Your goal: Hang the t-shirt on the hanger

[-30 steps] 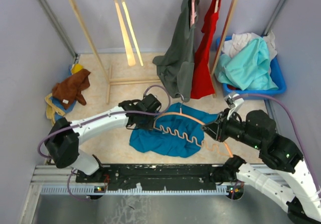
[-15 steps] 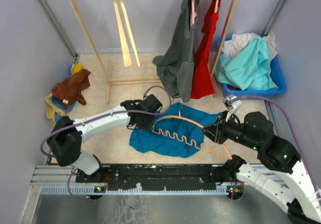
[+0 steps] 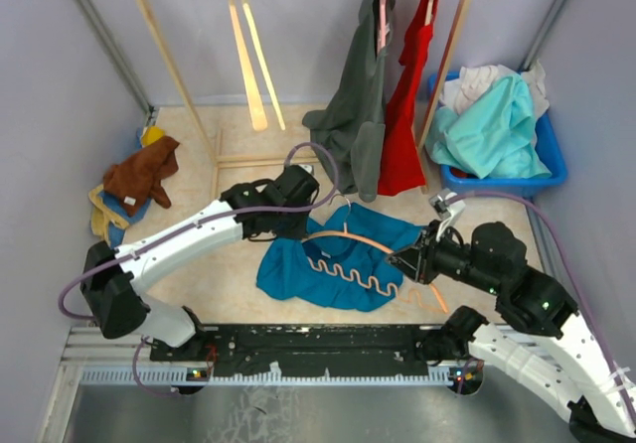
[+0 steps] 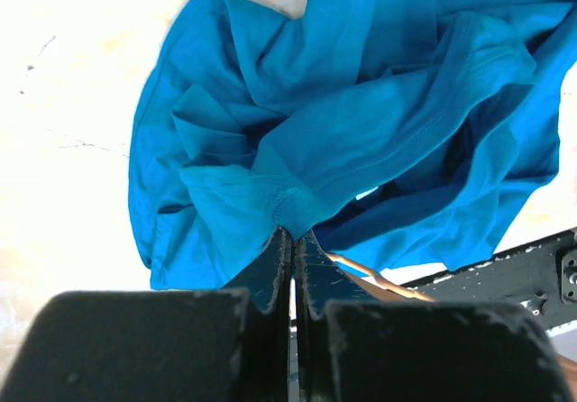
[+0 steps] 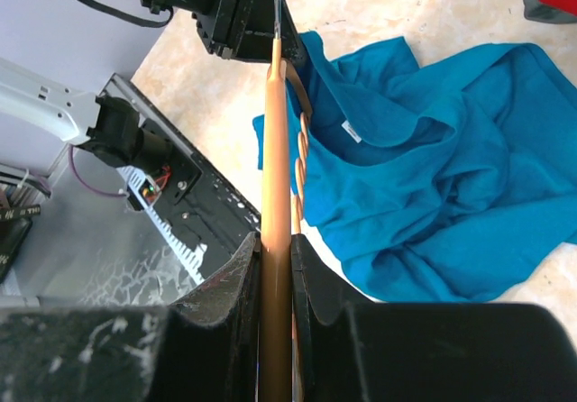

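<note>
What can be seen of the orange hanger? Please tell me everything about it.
The hanger is thin and orange, plastic by its look, with two curved shoulders, a wavy bottom bar and a silver hook at the top. The right gripper is shut on its right end and holds it roughly upright over the teal t-shirt. Its left end reaches toward the left gripper. Whether it touches the cloth I cannot tell.

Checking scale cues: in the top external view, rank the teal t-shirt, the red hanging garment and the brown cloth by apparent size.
1. t-shirt
2. red garment, close behind; it hangs draped, so the gap is unsure
3. brown cloth, clearly smallest
</note>
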Robot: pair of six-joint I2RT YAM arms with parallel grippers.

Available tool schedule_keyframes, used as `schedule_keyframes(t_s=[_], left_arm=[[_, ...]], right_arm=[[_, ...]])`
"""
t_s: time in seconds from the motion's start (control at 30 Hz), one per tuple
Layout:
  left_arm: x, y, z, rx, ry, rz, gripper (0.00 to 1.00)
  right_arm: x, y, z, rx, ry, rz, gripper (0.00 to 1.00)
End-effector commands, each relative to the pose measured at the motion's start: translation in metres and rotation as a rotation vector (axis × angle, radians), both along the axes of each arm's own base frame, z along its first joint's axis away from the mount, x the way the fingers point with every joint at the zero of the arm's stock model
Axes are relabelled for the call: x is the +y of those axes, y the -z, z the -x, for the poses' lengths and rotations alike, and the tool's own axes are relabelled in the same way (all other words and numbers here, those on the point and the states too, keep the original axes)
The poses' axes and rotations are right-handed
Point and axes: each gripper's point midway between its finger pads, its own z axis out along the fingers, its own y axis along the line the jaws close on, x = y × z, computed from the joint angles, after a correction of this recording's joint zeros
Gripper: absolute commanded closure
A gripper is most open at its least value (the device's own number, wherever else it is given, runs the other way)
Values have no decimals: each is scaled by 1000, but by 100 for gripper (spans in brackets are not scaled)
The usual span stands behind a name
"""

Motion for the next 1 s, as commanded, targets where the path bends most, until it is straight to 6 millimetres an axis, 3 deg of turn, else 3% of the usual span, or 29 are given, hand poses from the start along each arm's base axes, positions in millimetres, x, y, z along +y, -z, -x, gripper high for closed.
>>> schedule_keyframes(t_s=[0.0, 0.23, 0.57, 0.97], left_arm=[[-4, -25, 6, -16, 27, 37, 100], [-3, -44, 7, -36, 36, 42, 100], [3, -24, 13, -4, 35, 13, 100], [4, -24, 14, -7, 38, -3, 100]], right_arm=[[12, -37, -11, -140, -12, -130, 100], [4, -47, -20, -228, 37, -135, 100], [0, -85, -16, -273, 13, -92, 100], [2, -79, -28, -320, 29, -64, 100]])
